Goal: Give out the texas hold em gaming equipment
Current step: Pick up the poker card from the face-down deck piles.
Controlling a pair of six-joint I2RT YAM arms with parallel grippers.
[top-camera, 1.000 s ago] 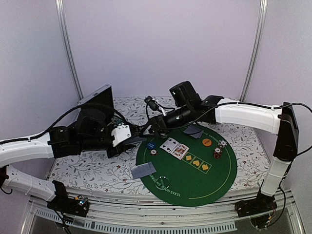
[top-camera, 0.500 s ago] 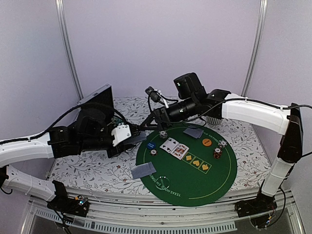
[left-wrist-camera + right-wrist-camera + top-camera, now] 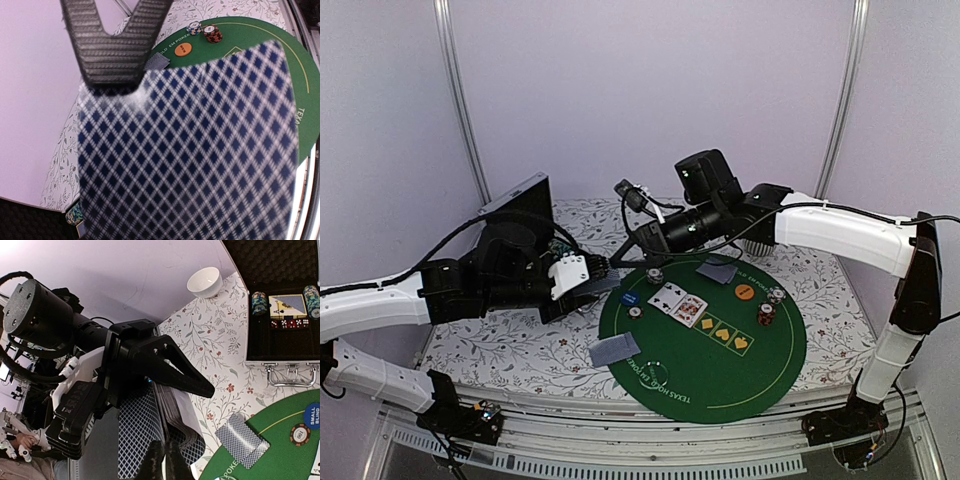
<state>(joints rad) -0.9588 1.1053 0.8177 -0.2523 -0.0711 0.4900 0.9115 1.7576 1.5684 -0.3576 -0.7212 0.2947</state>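
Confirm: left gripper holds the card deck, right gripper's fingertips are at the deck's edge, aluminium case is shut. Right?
Not quite. The aluminium case is open: the right wrist view shows chip stacks sitting in its black lining. The rest stands: the left gripper holds the card deck, and the right gripper has its fingertips at the deck's edge.

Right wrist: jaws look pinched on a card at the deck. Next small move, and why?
Probably slide the right gripper away toward the green mat, drawing the top card off the deck that the left gripper holds. Its jaws pinch that card.
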